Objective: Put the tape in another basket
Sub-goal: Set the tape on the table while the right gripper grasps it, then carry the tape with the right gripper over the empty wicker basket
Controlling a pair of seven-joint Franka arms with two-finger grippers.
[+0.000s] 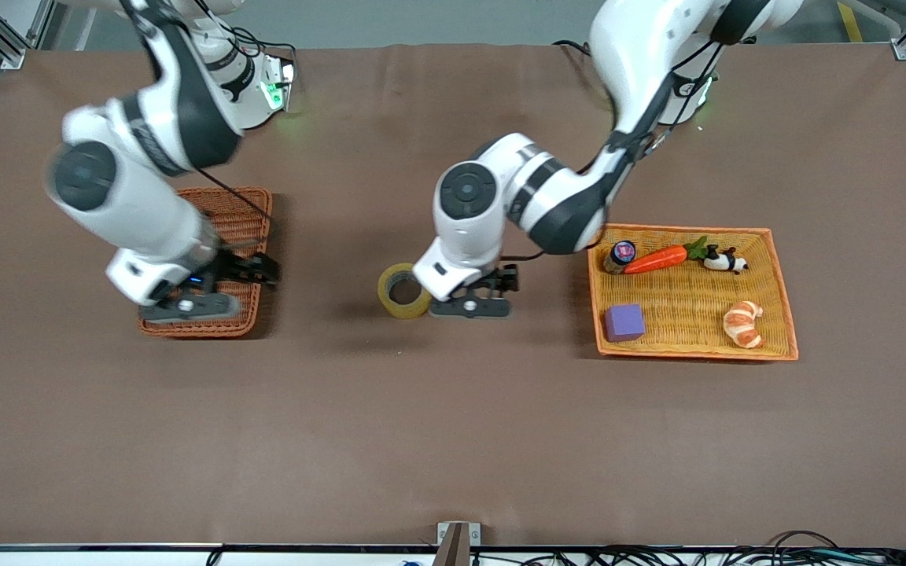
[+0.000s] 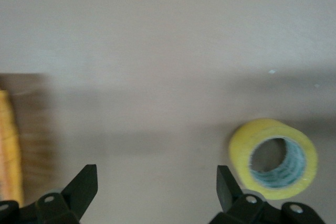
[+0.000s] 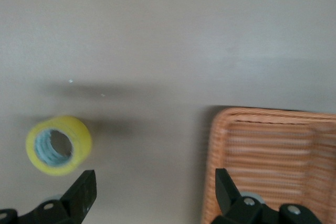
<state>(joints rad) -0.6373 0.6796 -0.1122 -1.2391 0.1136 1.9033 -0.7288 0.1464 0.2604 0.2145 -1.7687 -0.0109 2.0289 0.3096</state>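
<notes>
Right, the tape (image 1: 403, 291) lies on the bare bench (image 1: 453, 424), in neither basket, between the basket (image 1: 244, 206) at my right arm's end and the yellow tray-basket (image 1: 693, 346) at my left arm's end. My left gripper (image 1: 473, 303) hovers just beside the roll, fingers (image 2: 227, 186) spread apart and holding nothing. My right gripper (image 1: 221, 287) hangs over the brown basket, its fingers (image 3: 84, 192) spread wide too, empty.
</notes>
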